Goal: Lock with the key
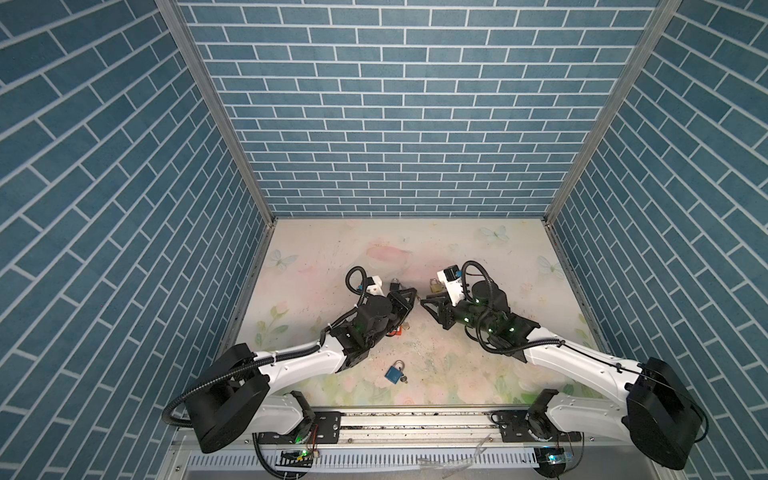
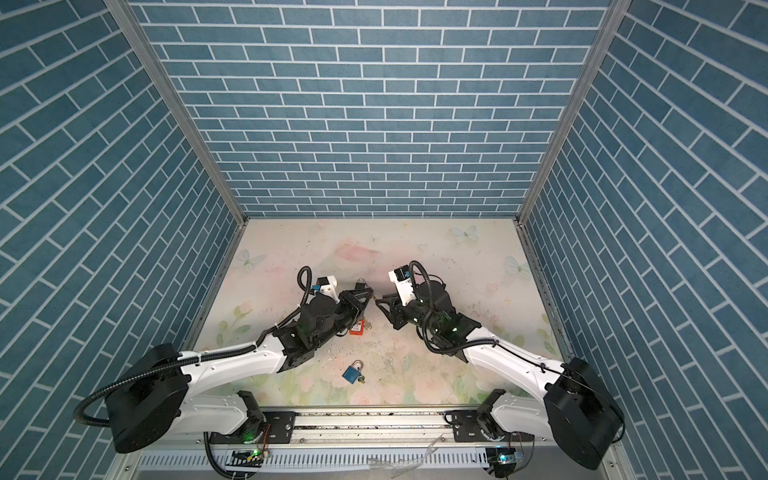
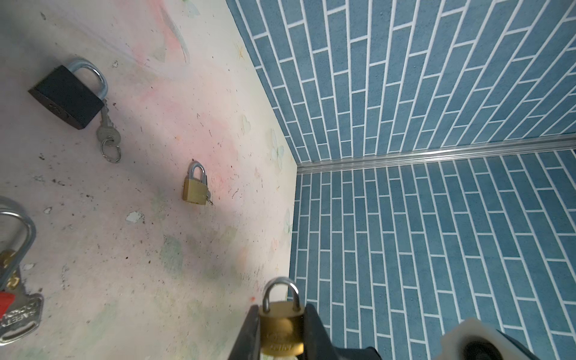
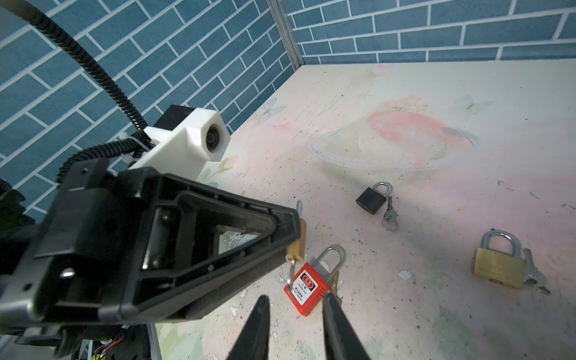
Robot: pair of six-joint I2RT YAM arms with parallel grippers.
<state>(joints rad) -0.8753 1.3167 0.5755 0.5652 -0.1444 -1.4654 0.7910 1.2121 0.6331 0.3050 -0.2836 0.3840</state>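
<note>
My left gripper [image 3: 282, 311] is shut on a small brass padlock [image 3: 282, 327], its shackle pointing away from the wrist. In the right wrist view the same padlock [image 4: 297, 240] shows at the left gripper's tip, with the key [image 4: 292, 276] sticking out of its underside. My right gripper [image 4: 296, 296] is open; its fingertips [image 4: 263, 300] sit just short of the key's end, with nothing between them. In both top views the two grippers [image 1: 409, 296] [image 1: 424, 300] meet tip to tip above the mat's middle.
On the mat lie a red safety padlock [image 4: 308, 288] below the key, a black padlock [image 4: 372, 199] with a key, a larger brass padlock [image 4: 498, 268] with keys, and a blue padlock [image 1: 394, 372] near the front. Brick-pattern walls [image 1: 395, 124] enclose three sides.
</note>
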